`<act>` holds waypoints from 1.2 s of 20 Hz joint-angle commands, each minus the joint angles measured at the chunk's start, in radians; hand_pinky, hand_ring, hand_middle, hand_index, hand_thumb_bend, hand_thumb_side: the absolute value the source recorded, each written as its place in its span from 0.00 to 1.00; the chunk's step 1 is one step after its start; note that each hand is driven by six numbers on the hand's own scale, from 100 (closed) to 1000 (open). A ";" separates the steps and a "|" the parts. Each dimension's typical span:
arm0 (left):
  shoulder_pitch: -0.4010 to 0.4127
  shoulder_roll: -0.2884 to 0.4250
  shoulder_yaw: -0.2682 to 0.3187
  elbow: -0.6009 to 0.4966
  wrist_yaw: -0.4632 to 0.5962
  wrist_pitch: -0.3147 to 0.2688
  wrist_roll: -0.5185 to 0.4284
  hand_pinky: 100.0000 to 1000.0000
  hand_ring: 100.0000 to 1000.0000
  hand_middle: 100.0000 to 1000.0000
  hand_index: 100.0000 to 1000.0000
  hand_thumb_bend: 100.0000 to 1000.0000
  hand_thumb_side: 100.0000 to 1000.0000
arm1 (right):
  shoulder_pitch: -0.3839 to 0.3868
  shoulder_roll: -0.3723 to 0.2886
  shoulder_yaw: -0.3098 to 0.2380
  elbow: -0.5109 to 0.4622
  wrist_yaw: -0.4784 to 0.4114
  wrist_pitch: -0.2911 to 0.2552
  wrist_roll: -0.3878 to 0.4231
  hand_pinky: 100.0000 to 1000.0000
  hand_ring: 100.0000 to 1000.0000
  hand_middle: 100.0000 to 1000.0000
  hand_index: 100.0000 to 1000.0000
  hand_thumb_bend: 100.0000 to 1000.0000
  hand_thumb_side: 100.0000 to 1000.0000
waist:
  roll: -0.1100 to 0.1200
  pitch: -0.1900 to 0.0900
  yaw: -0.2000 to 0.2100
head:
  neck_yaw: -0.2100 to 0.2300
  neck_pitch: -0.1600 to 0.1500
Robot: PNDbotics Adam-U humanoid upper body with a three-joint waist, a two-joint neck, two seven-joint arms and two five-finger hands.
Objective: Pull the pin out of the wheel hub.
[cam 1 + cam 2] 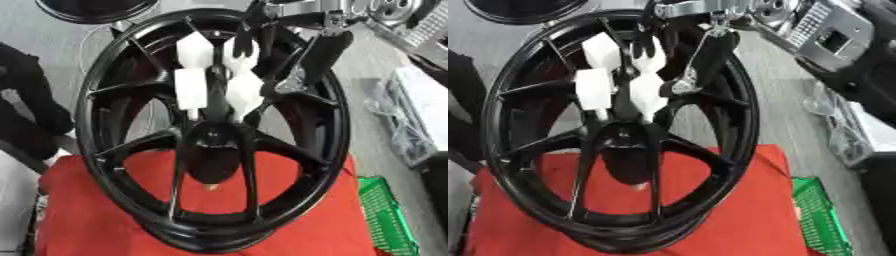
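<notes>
We see a large glossy black alloy wheel hub [214, 135] with thin paired spokes lying flat, face up, its lower rim resting on a table covered with a red cloth [96, 220]. The rounded black centre of the wheel faces us, and just beneath it a small pale, tan-tipped object [210, 187] shows against the red; we cannot tell whether this is the pin. Four white angular blocks [219, 75] sit clustered over the upper spokes, two above and two below. The robot's right hand [702, 55], black with silver joints, enters from the upper right and reaches down over the top of the rim, its dark fingers lying among the upper spokes just beside the white blocks; we cannot tell whether these fingers are curled round anything or merely extended. The left hand appears in neither view. A green plastic lattice basket [385, 220] stands at the right edge of the red cloth, beside the lower rim of the wheel.
</notes>
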 commanded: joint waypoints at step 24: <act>-0.009 0.017 0.000 -0.013 0.001 0.004 -0.010 0.52 0.89 0.77 0.64 0.30 0.60 | 0.016 -0.008 -0.020 -0.054 0.015 0.079 0.000 0.61 0.57 0.60 0.73 0.28 0.03 | 0.007 -0.021 0.001 | -0.001 0.004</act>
